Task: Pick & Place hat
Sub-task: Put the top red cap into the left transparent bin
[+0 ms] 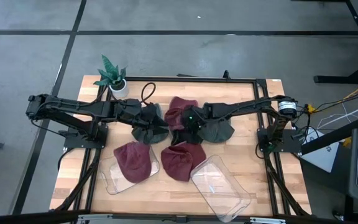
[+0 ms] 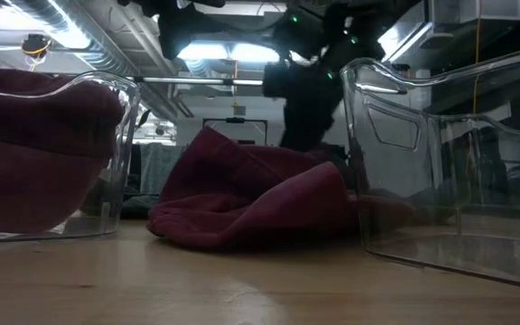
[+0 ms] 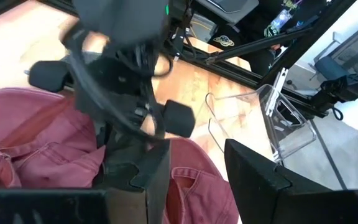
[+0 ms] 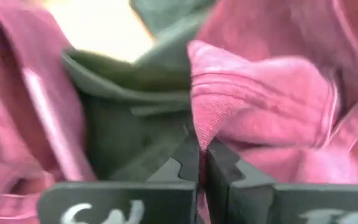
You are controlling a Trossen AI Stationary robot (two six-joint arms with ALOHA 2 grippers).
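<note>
The table [image 1: 73, 180] carried a clutter of hats around its middle, two clear bins at the near edge and a small plant [image 1: 112, 74] at the far left corner. The left bin [image 1: 107, 179] already held one maroon hat [image 1: 133, 162]; the right bin [image 1: 221, 183] lay tilted and looked empty. Between the bins a second maroon hat [image 1: 180, 160] sat on the bare wood.

Both arms reached into the centre. The left gripper [image 1: 158, 122] hovered over a dark green hat [image 1: 146, 132] with its fingers apart, holding nothing that could be seen.

The right gripper [image 4: 199, 163] was at work on the far maroon hat [image 1: 180, 111], beside another green hat [image 1: 218, 130]. Its fingers were pinched together on a fold of maroon cloth at the hat's edge.

The step in hand looked like the grasp itself, just completed. Next would probably come a lift clear of the neighbouring hats, then a carry to a bin; the thin pinch of cloth could slip.
</note>
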